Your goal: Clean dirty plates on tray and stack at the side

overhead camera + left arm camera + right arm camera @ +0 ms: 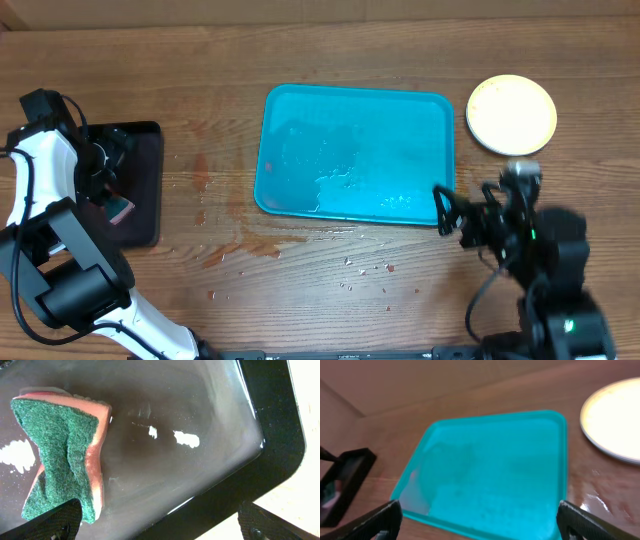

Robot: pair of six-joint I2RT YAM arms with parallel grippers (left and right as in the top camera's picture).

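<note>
Nearest, at the bottom of each wrist view, are the two grippers. The left gripper (157, 524) has its jaws wide apart, one finger in each lower corner of the frame, clamped on nothing. One sponge (60, 455), green scouring face over an orange body, lies on the wet floor of the one black tray (215, 415). The sponge's lower end reaches the lower-left finger; whether they touch cannot be told.

The right gripper (482, 522) is likewise spread wide and holds nothing. In the overhead view it sits just beside the lower right corner of the one turquoise tray (360, 130), which fills the middle of the frame and carries a wet sheen. Small crumbs (365, 265) dot the table (300, 300) below the tray.

Farthest, at the upper right of the overhead frame, one round pale plate (511, 115) shows, off the tray and near its upper right corner, apart from both grippers. Whether more plates lie beneath it cannot be told.
</note>
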